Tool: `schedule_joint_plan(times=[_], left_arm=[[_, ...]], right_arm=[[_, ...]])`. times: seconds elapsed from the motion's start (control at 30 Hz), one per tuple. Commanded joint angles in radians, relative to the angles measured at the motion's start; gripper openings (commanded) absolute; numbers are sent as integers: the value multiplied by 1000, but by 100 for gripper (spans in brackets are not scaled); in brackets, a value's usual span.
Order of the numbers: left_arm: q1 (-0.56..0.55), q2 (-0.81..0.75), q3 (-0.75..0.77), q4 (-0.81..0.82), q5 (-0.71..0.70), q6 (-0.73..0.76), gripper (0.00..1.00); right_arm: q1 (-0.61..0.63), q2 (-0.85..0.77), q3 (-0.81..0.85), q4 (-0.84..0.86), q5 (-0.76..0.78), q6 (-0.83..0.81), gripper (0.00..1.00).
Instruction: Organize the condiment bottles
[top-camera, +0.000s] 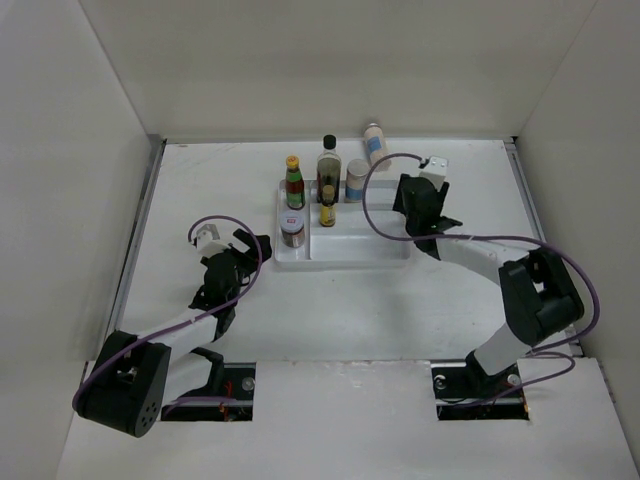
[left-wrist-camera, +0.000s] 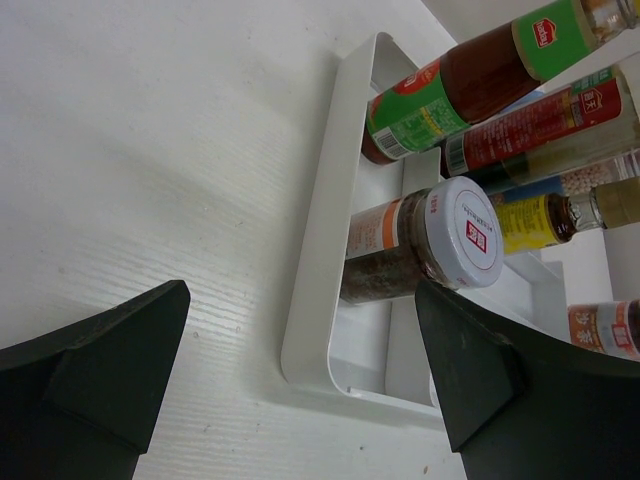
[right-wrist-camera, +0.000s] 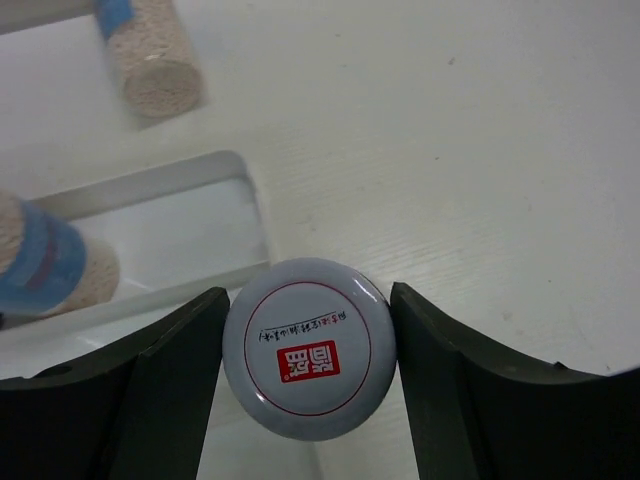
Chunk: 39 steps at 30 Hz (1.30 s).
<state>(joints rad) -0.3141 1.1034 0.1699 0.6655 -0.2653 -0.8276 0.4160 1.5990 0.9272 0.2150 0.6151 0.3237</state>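
My right gripper (right-wrist-camera: 310, 295) is shut on the white lid of a short jar (right-wrist-camera: 308, 348), with one finger touching each side. The jar sits by the right end of the white tray (right-wrist-camera: 245, 190) and is hidden under the gripper (top-camera: 420, 207) in the top view. Standing in the tray (top-camera: 350, 255) are a yellow-capped red sauce bottle (top-camera: 294, 182), a tall dark bottle (top-camera: 328, 165), a small yellow-capped bottle (top-camera: 327, 207), a short jar (top-camera: 292, 231) and a pale shaker (top-camera: 356, 180). My left gripper (top-camera: 245, 245) is open left of the tray, holding nothing.
Another pale shaker (top-camera: 374, 143) lies on the table behind the tray, outside it. The enclosure's white walls rise at the left, right and back. In the left wrist view the tray's near-left corner (left-wrist-camera: 310, 350) lies between my open fingers.
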Motion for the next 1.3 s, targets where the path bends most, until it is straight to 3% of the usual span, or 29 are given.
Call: schedule_joint_plan(times=[0.0, 0.2, 0.33, 0.73, 0.97, 1.27], left_arm=[[5, -16, 5, 55, 0, -8, 100], [13, -37, -1, 48, 0, -8, 100], [14, -24, 0, 48, 8, -8, 100], [-1, 4, 11, 59, 8, -10, 100], [-3, -7, 6, 59, 6, -10, 100], [-6, -14, 5, 55, 1, -10, 100]], right_arm=[[120, -19, 94, 152, -35, -5, 52], [233, 110, 220, 150, -84, -2, 52], [246, 111, 245, 139, -32, -55, 52], [-9, -108, -33, 89, 57, 11, 53], [-52, -53, -44, -14, 40, 90, 76], [-53, -60, -77, -3, 43, 106, 81]])
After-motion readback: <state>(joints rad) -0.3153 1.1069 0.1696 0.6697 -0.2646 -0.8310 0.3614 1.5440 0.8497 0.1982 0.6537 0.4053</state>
